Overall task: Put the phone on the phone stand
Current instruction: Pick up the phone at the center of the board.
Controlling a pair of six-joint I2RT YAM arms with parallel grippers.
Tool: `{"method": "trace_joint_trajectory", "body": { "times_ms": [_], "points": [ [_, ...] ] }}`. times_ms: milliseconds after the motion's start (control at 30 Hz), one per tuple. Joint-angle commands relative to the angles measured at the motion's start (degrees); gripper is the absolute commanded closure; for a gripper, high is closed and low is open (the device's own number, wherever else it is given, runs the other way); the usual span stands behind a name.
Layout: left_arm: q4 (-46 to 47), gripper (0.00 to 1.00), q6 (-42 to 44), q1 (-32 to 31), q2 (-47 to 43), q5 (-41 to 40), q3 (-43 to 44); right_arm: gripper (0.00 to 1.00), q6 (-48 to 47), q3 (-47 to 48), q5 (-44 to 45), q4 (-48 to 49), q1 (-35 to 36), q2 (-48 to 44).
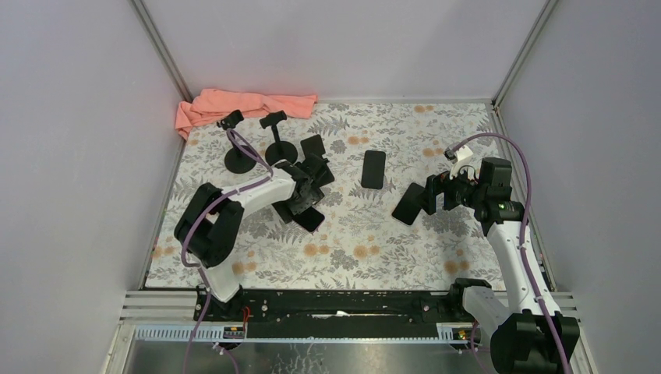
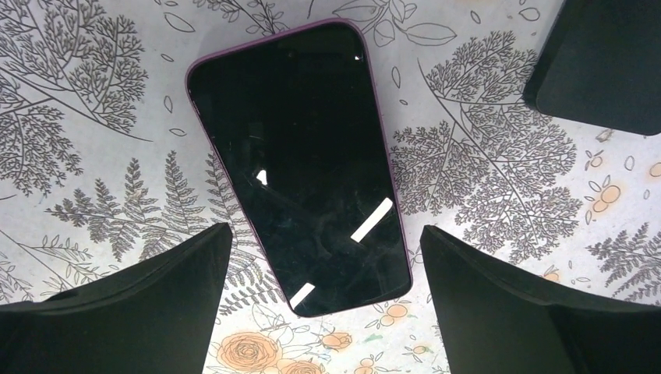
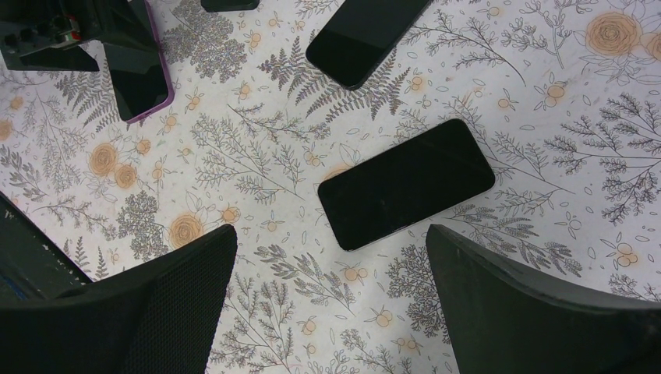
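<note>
Top view: floral tablecloth (image 1: 351,257) over the table; two black phone stands on round bases at 11 o'clock, one (image 1: 239,158) just beside the other (image 1: 279,146), both upright w/ nothing on them; pink cloth (image 1: 242,104) bunched behind them in the far-left corner. Left gripper (image 1: 305,201) hangs over purple-edged phone (image 1: 310,219), left of centre; right gripper (image 1: 427,199) at 3 o'clock, over black phone (image 1: 407,205); third phone (image 1: 373,169) flat between the arms, toward 12; jaw gap unclear from here.

Left wrist: purple-edged phone (image 2: 300,164) flat on the cloth, screen up, tilted w/ its top toward 11; fingers (image 2: 140,312) spread wide either side of its lower end, not touching; gripping nothing; dark phone-stand base corner (image 2: 600,62) at 2 o'clock.

Right wrist: black phone (image 3: 405,183) flat, screen up, lying crosswise; fingers (image 3: 507,312) wide apart, clear of it, nothing gripped; third phone (image 3: 362,35) at 12; purple-edged phone (image 3: 144,74) at 10 under the left gripper.
</note>
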Motion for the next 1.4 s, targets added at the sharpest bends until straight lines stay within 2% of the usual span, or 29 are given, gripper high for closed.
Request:
{"method": "trace_joint_trajectory", "body": {
  "times_ms": [0,967,1133,1367],
  "points": [
    [-1.5,0.01,-1.0,-0.7,2.0,-0.4,1.7,0.00,-0.8,0.5,0.5,1.2,-0.2,-0.3],
    [2.7,0.02,-1.6,-1.0,8.0,1.1,-0.8,0.00,-0.8,0.4,0.4,1.3,-0.2,-0.4],
    [2.8,0.06,-1.5,-1.0,9.5,1.8,0.0,0.00,-0.8,0.3,0.3,1.3,-0.2,-0.4],
    [4.0,0.26,-1.0,-1.0,9.6,2.2,-1.8,0.00,-0.8,0.3,0.1,1.3,-0.2,-0.4]
  ]
}}
